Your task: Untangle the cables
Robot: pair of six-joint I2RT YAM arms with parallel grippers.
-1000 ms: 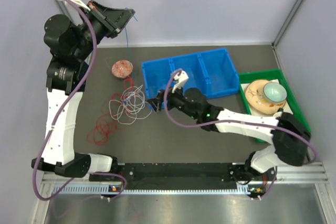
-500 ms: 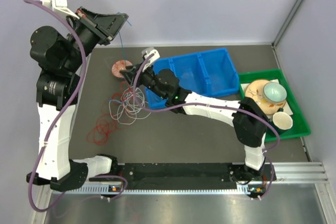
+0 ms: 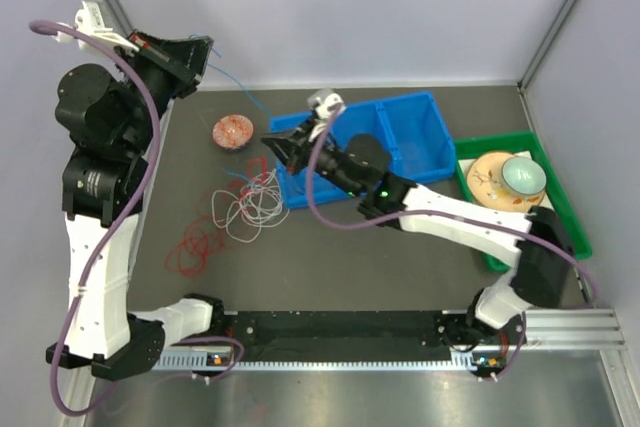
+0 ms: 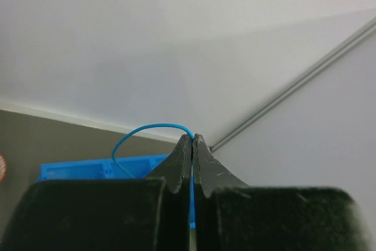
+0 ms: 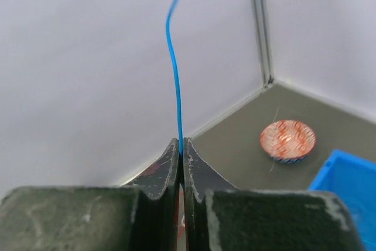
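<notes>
The cables lie in a heap on the dark table: white loops [image 3: 250, 207], with red loops [image 3: 194, 243] to their left. A thin blue cable [image 3: 240, 87] rises from the heap and spans the air between both grippers. My left gripper [image 3: 206, 47] is raised high at the back left, shut on the blue cable [image 4: 141, 129], which arcs out from its tips [image 4: 192, 139]. My right gripper [image 3: 267, 139] hovers over the heap's far side, shut on the same blue cable [image 5: 173, 57], which stands straight up from its tips [image 5: 180, 143].
A small red patterned bowl [image 3: 233, 132] sits just left of the right gripper. A blue divided bin [image 3: 400, 137] lies under the right forearm. A green tray [image 3: 495, 252] at the right holds a plate and a cup.
My right gripper was open by the white loops, swung toward the back and has shut on the blue cable. The left gripper has moved to the left with its end.
</notes>
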